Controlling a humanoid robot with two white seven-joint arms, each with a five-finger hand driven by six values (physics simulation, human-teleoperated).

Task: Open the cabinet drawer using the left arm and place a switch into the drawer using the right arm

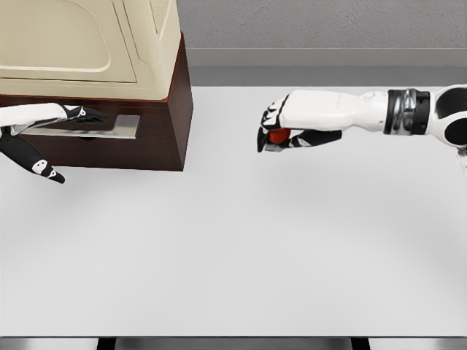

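At the left edge of the head view, the left hand (44, 138) reaches in toward the cabinet (157, 87), fingertips on or just over the silver drawer handle (109, 127). Whether those fingers are hooked around the bar or only resting against it, I can't tell; the thumb hangs loose below, pointing down and right. The dark wooden drawer front (157, 142) shows no gap above it, so I judge the drawer unopened.

Over to the right, the right hand (288, 130) hovers above the white table (233, 255), fingers curled around a small object with a red part, the switch (278, 135), mostly hidden in the grip.

Now the relation that matters: the switch sits well apart from the cabinet, to the right of its side panel, at roughly the handle's height in the frame. The handle's long axis runs left to right across the drawer face, so the pull should come toward the robot. The left hand is far nearer the handle; the right must travel leftward once a gap opens, I'd say.
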